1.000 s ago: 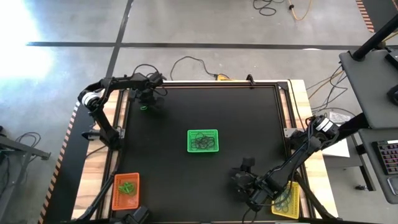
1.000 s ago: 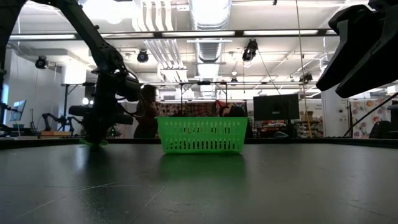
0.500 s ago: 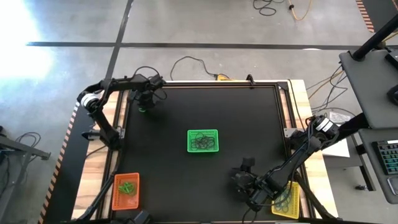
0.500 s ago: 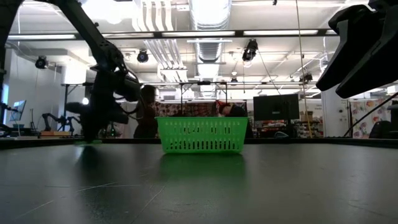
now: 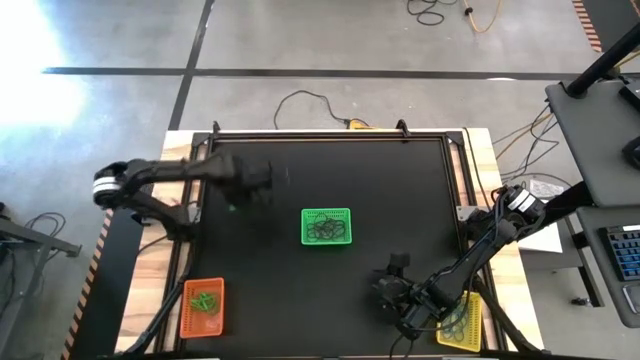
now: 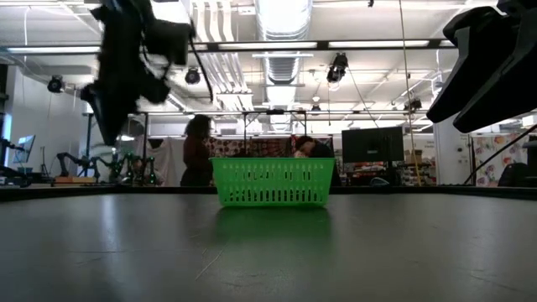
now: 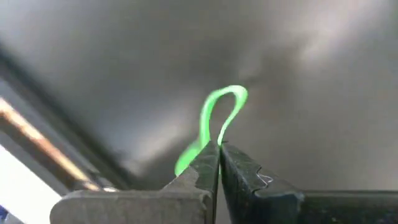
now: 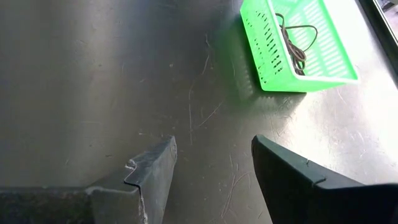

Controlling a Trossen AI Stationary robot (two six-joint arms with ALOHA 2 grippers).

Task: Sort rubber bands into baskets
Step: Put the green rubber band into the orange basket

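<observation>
Aloft, left gripper (image 7: pixel 219 146) clamped on green rubber band (image 7: pixel 214 118) over table's left half, right gripper (image 8: pixel 211 158) spread near yellow basket (image 5: pixel 463 322)

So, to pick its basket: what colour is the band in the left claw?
Green: the rubber band pinched in the left claw shows best in the left wrist view.

A grey concrete floor (image 5: pixel 330 40) with dark seams surrounds the black surface (image 5: pixel 330 170). Cables (image 5: pixel 440 12) lie coiled on it. Beyond the surface, long ceiling lights (image 6: pixel 285 44) glow over a workshop with a dark monitor (image 6: pixel 372 144) and two people (image 6: pixel 197 149).
</observation>
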